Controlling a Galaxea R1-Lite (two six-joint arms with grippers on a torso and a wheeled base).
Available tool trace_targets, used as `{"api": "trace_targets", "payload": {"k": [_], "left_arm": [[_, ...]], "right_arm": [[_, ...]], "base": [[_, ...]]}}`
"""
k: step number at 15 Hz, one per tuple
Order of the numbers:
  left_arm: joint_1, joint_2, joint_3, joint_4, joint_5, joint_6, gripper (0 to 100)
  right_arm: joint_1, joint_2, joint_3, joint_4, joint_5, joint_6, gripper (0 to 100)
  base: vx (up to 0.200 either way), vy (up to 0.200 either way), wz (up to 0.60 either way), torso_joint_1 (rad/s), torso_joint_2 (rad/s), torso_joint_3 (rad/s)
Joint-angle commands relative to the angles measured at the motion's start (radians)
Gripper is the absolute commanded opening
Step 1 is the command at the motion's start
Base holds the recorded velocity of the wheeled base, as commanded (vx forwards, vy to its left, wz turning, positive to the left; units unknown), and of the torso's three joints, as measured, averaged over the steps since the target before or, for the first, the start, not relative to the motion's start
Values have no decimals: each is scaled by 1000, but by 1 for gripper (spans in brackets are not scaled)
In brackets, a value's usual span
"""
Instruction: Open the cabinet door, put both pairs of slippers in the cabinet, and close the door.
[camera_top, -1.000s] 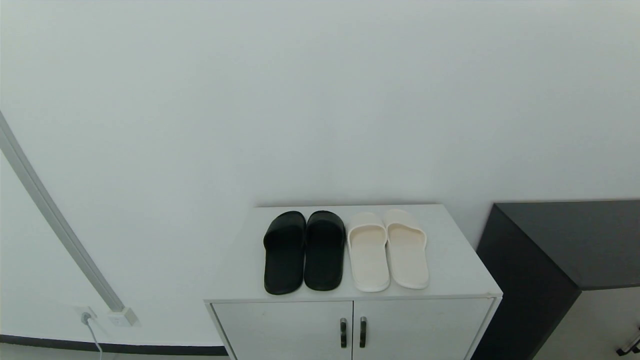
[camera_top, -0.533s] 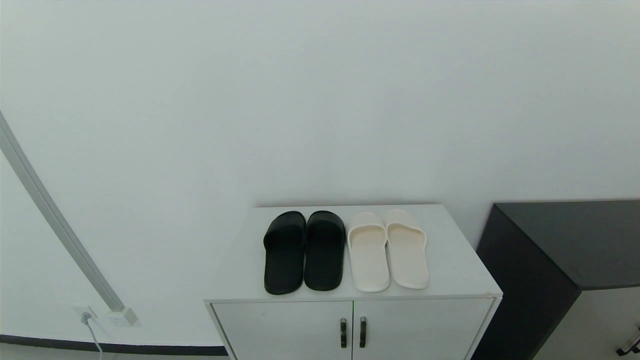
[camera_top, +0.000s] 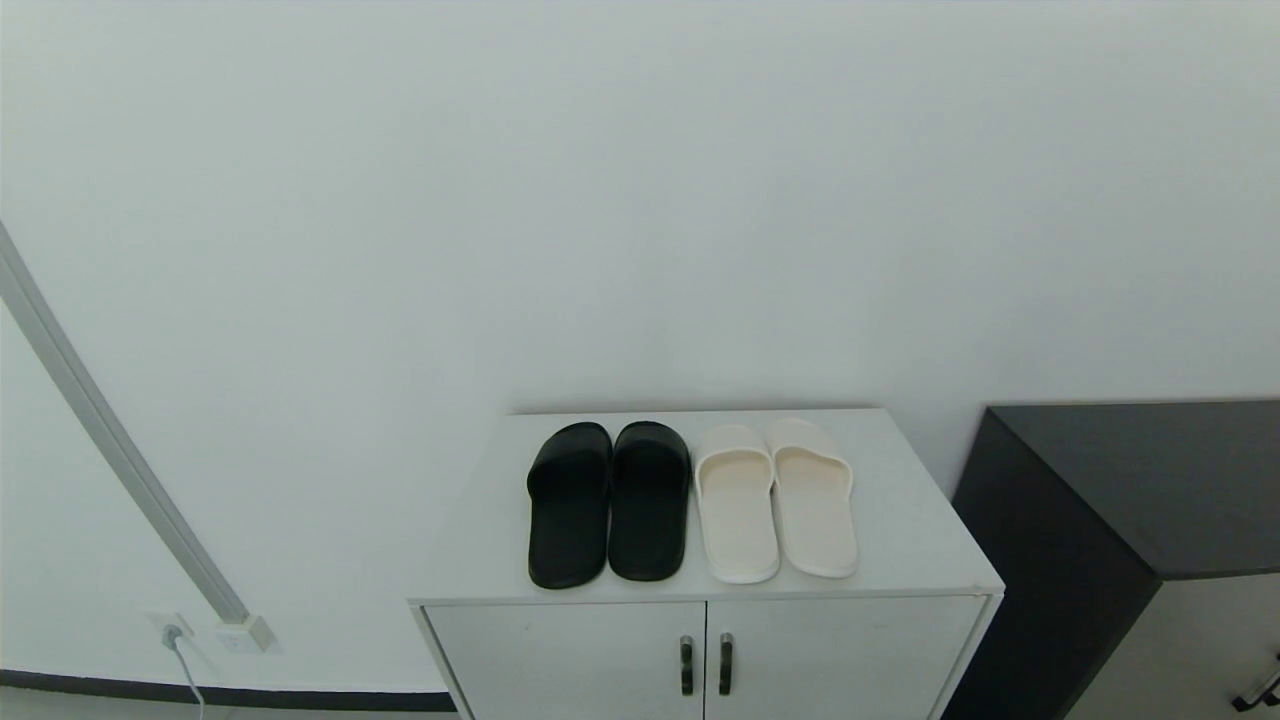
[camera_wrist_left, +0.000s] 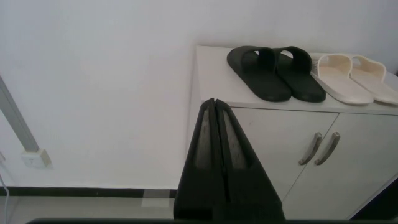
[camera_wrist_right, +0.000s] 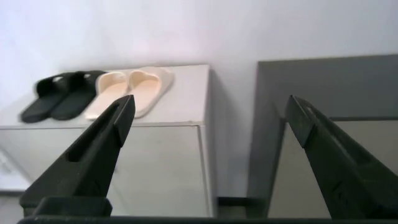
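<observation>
Black slippers (camera_top: 608, 505) and white slippers (camera_top: 777, 500) sit atop the shut cabinet (camera_top: 920, 540). Your left pincer (camera_wrist_left: 215, 104) is pressed together, your right pincer (camera_wrist_right: 210, 104) spread: close it squarely around a door handle (camera_top: 725, 663), then pull.

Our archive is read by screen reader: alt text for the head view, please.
Black slippers and cream slippers lie side by side on top of a white cabinet whose two doors are shut, the black pair on the left. A dark cabinet stands to its right, against a plain white wall.
</observation>
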Motion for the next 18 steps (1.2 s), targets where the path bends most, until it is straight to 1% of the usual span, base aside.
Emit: {"api": "trace_targets", "payload": {"k": [1,2,3,5,6,7,8,10,11,13,15,17,18], "left_arm": [[2,1,0,0,0,-1,0],[2,1,0,0,3,-4,0],[2,1,0,0,3,-8,0],[0,1,0,0,3,-6,0],[0,1,0,0,3,-6,0],[2,1,0,0,3,-6,0],[0,1,0,0,2,-4,0],[0,1,0,0,2,-6,0],[0,1,0,0,2,-6,0],[0,1,0,0,0,-6,0],[0,1,0,0,0,-4,0],[0,1,-1,1,-1,-4,0],[0,1,-1,1,-1,-4,0]], "right_arm": [[80,335,-71,-56,65,42,100],[94,450,-68,-152,76,46,100],[124,534,-68,-213,75,48,100],[253,720,-82,-359,44,74,100],[318,790,-98,-403,-8,98,100],[401,853,-118,-435,-76,124,100],[503,912,-129,-472,-146,151,100],[667,1013,-157,-526,-275,172,100],[750,1091,-190,-558,-353,204,100],[807,1208,-255,-598,-441,247,100],[810,1295,-316,-601,-472,272,100],[813,1398,-395,-601,-542,290,100],[813,1445,-431,-599,-560,315,100]], "base": [[0,0,0,0,0,0],[0,0,0,0,0,0],[0,0,0,0,0,0],[0,0,0,0,0,0],[0,0,0,0,0,0],[0,0,0,0,0,0],[0,0,0,0,0,0],[0,0,0,0,0,0],[0,0,0,0,0,0],[0,0,0,0,0,0],[0,0,0,0,0,0],[0,0,0,0,0,0],[0,0,0,0,0,0]]}}
